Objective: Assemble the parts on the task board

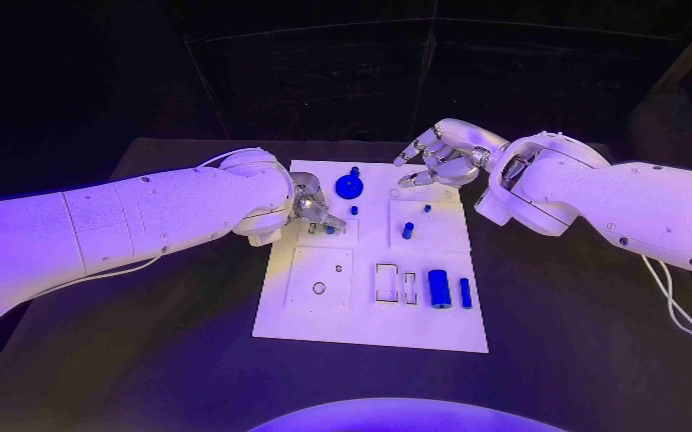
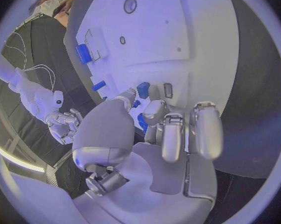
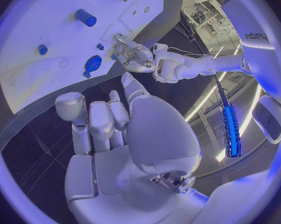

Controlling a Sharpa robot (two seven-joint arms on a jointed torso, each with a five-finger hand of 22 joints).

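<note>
Your left robot hand (image 1: pixel 306 204) sits low over the left edge of the task board (image 1: pixel 346 322), reaching in from the side with its fingers curled toward the board's upper-left section. In the left wrist view, its fingertips (image 2: pixel 143 115) are close to a small blue part (image 2: pixel 142 89) at the board; whether the part is actually held, you cannot tell. Your right robot hand (image 1: pixel 444 160) hovers above the board's far right corner, holding nothing, with its fingers loosely apart and bent downward. The board lies flat in the middle of the black surface (image 1: pixel 577 332). On it you see a round blue knob (image 1: pixel 349 186) near the far edge, a small blue peg (image 1: pixel 408 230) in the centre-right section, and a blue cylinder (image 1: pixel 438 288) beside a slim blue bar (image 1: pixel 466 291) near the front right.
</note>
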